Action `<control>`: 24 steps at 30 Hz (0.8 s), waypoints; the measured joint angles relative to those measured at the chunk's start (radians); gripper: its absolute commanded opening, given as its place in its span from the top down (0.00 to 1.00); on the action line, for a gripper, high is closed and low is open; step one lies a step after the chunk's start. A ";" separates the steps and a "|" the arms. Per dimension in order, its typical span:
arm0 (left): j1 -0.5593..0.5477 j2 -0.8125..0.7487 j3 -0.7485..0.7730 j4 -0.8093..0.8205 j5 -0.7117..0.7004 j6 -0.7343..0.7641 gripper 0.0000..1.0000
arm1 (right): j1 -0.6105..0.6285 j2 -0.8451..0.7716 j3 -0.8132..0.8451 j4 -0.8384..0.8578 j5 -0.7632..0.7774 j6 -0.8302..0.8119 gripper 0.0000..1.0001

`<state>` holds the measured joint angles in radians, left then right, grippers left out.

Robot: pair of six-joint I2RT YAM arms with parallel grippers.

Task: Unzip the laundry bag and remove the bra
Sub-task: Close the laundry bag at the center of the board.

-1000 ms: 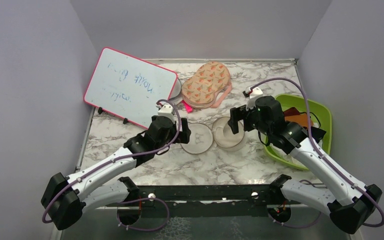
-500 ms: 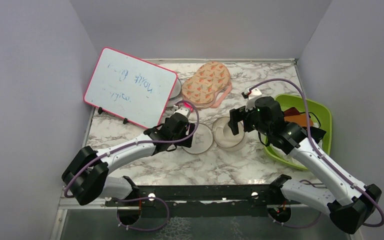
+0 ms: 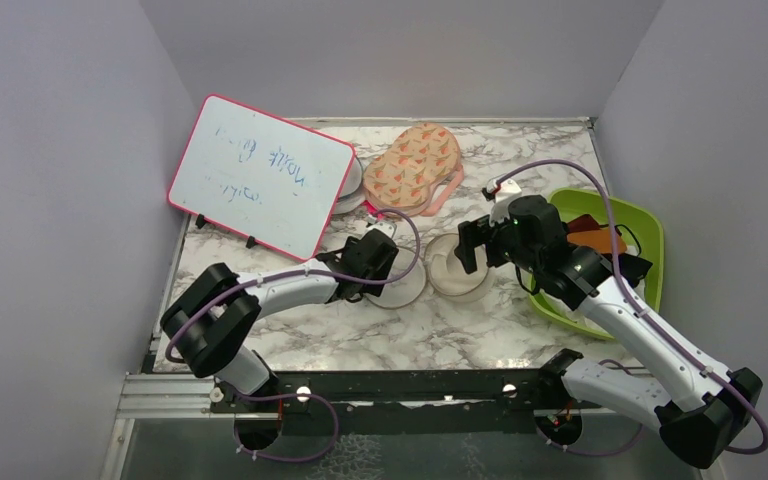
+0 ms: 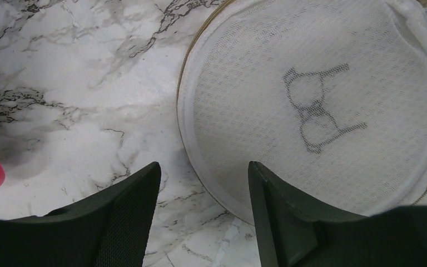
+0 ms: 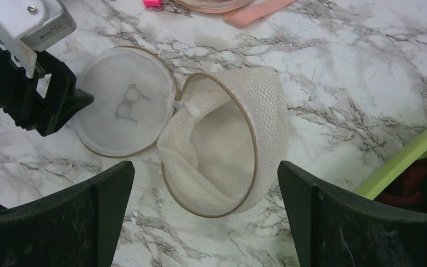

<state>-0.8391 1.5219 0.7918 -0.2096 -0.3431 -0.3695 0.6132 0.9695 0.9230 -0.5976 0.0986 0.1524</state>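
Note:
The laundry bag lies unzipped on the marble. Its flat lid (image 3: 397, 277) with the dark bra outline (image 4: 317, 105) lies to the left of the tipped mesh body (image 3: 457, 268). In the right wrist view the body's mouth (image 5: 228, 139) shows only white mesh inside. My left gripper (image 3: 372, 272) is open and low at the lid's left rim (image 4: 203, 183). My right gripper (image 3: 472, 250) is open wide above the body (image 5: 205, 178). An orange-brown fabric piece, the bra (image 3: 601, 241), lies in the green bin.
The green bin (image 3: 650, 250) at the right also holds a dark red cloth (image 3: 582, 222). A pink-framed whiteboard (image 3: 260, 175) leans at the back left. A peach patterned case (image 3: 415, 165) with a pink strap (image 5: 256, 14) lies behind the bag.
My left arm has lowered its gripper almost straight down to the lid's left rim. My right arm and the bag have hardly moved.

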 measured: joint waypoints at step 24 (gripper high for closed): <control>0.001 0.006 -0.055 0.087 -0.003 -0.080 1.00 | 0.000 -0.029 -0.041 0.005 -0.037 0.010 0.01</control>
<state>-0.8383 1.5276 0.7372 -0.1226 -0.3458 -0.4500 0.6132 0.9405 0.8822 -0.5922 0.0616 0.1619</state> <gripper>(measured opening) 0.014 0.988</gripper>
